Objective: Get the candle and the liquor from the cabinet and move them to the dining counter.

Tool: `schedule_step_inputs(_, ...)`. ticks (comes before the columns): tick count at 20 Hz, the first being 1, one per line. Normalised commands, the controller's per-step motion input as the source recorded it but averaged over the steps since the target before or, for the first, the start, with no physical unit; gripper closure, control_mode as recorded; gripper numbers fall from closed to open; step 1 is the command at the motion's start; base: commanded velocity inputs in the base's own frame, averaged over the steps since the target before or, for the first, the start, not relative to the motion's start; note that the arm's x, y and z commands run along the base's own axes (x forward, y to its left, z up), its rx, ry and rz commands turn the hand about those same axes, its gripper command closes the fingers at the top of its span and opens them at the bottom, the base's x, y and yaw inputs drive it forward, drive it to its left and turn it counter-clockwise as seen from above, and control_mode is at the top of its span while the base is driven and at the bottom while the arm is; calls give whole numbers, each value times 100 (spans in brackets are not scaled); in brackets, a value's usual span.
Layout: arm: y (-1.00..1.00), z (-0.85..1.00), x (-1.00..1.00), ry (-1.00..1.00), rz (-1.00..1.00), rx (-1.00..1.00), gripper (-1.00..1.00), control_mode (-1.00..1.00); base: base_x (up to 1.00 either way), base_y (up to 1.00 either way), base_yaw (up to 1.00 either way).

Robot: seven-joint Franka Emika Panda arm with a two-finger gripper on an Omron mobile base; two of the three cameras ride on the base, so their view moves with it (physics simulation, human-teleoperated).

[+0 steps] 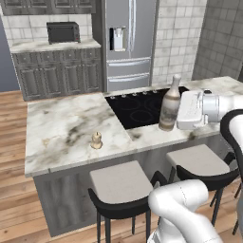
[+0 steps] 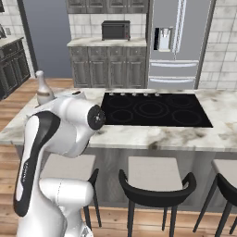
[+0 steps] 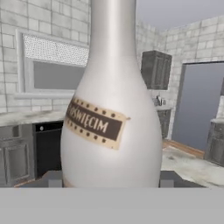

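Kitchen with grey tiled walls, wood floor, steel fridge [image 1: 130, 42], grey cabinets under a microwave [image 1: 63, 32]. Long marble counter [image 1: 61, 130] with black cooktop [image 1: 142, 110], stools [image 1: 121, 187] tucked below. Bottle [image 1: 170, 104] upright held in the air, between the gripper [image 1: 182, 111] fingers, jaws part-open around its base. Candle [image 1: 97, 140] alone, well left.
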Motion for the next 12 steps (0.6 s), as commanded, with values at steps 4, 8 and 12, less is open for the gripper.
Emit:
schedule_step_inputs(4,-27,-40,65,0,18,0,100,-100,0,0,0)
schedule_step_inputs(8,-17,-41,58,1,17,0,100,-100,0,0,0)
schedule_step_inputs(12,0,-44,56,5,13,0,100,-100,0,0,0)
